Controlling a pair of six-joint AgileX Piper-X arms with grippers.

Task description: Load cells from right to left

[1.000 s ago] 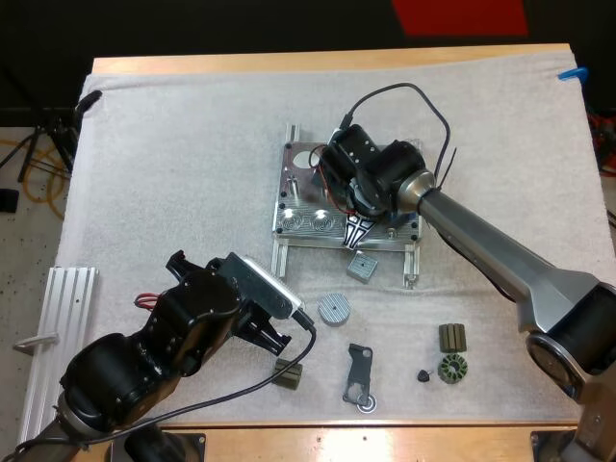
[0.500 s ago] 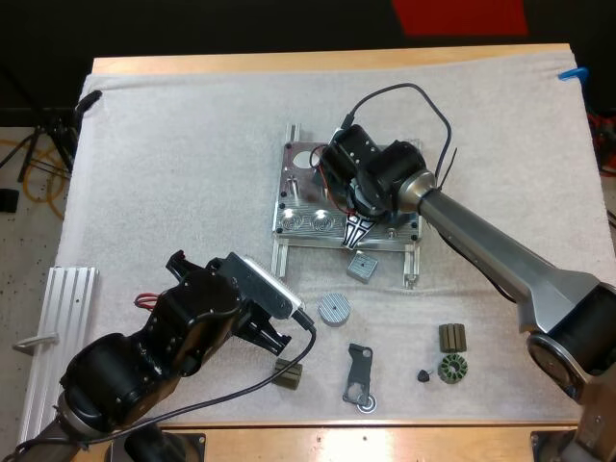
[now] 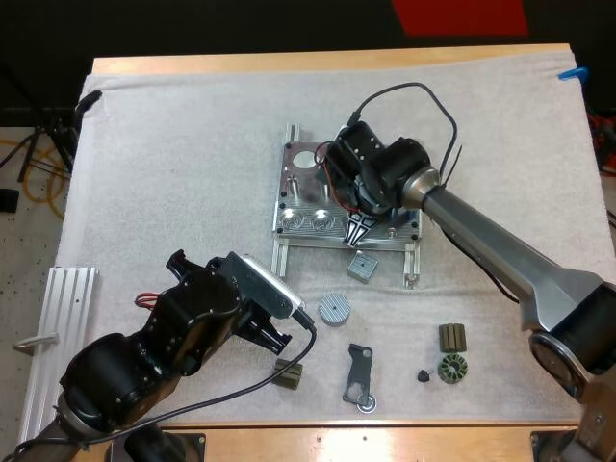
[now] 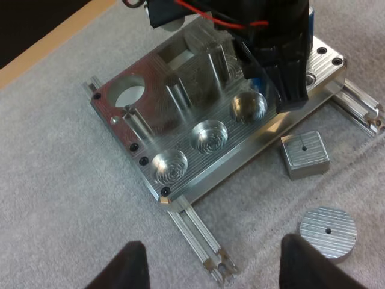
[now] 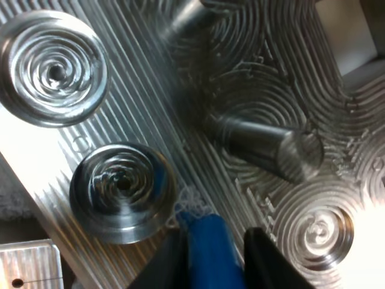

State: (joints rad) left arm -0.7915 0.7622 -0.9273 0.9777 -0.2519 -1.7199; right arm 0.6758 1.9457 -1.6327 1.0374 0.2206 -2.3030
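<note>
My right hand (image 5: pixel 210 259) is closed on a blue-handled brush (image 5: pixel 206 238), with a finger pressing it from each side. It is just above the metal fixture (image 5: pixel 180 72), beside a round socket (image 5: pixel 120 189) along its near edge. I judge the handle light, stiff and smooth, so likely slippery. A firm hold on its sides near the upper end should leave the bristles free to sweep. My left hand (image 4: pixel 216 268) hangs open, off the fixture's near side.
</note>
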